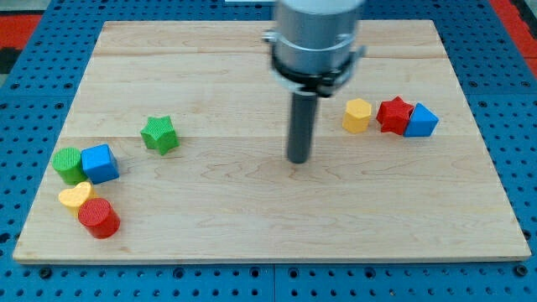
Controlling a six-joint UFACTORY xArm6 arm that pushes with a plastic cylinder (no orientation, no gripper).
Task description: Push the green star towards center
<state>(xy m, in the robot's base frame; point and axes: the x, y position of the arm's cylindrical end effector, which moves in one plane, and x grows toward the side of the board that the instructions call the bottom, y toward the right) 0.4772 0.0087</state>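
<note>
- While the wooden board [252,226] filled nearly the whole view, its middle lay bare apart from the arm's rod (the largest thing standing on it).
- Rod and tip: the dark rod came down from the view's top, and my tip [299,159] was moving fast close to the board's centre; being a plain rod, it had nothing to spread or press together, and it touched no block.
- Key relation: the green star [159,134] lay well apart from my tip, toward the view's left and a little toward the view's top, so the tip was on the star's centre-facing side (the wrong side for a push toward centre).
- Judgement: the tip would probably need to pass around the star to its left flank before pushing rightward; a straight approach from where it was would likely drive the star farther out.
- Left cluster: a green cylinder [68,164] touched a blue cube [100,163], with a yellow heart [75,196] and a red cylinder [99,218] just below; all sat near the route behind the star and could be nudged.
- Right cluster: a yellow block [357,115], a red star [393,114] and a blue block [421,121] stood in a row, clear of the work.
</note>
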